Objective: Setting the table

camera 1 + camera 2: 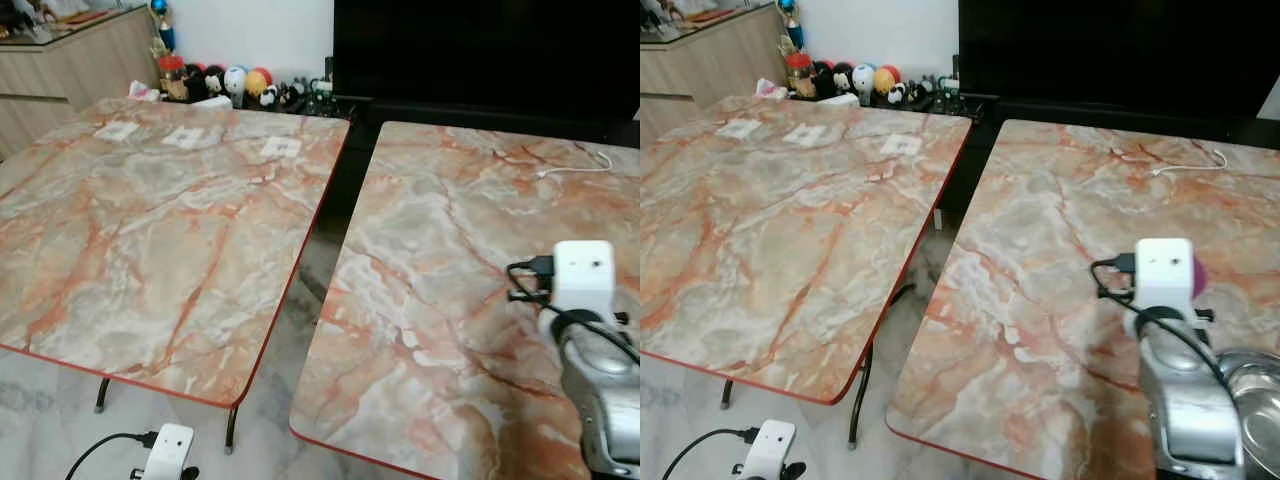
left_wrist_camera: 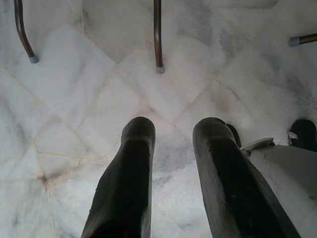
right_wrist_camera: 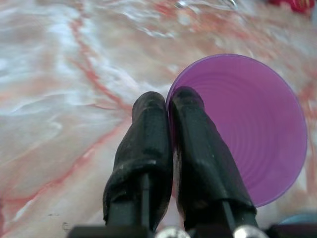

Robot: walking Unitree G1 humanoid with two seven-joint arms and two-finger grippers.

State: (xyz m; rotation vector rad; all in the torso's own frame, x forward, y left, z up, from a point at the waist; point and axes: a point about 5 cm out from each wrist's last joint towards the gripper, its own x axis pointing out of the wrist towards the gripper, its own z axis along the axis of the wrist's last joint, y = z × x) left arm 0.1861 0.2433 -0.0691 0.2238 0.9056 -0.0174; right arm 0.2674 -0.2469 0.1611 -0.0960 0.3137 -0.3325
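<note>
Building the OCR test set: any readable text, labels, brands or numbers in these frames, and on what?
None can be read.
White paper slips on the far edge of the left table: any marks are too small and blurred.
Figurines behind that table: no legible lettering.
Purple cup, pinched at its rim by the right gripper: plain, no print.
White wrist camera housing: no visible label.

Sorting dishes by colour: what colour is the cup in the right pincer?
Purple cup, translucent, pinched at its rim by the right pincer; clearest in the right wrist view.
</note>
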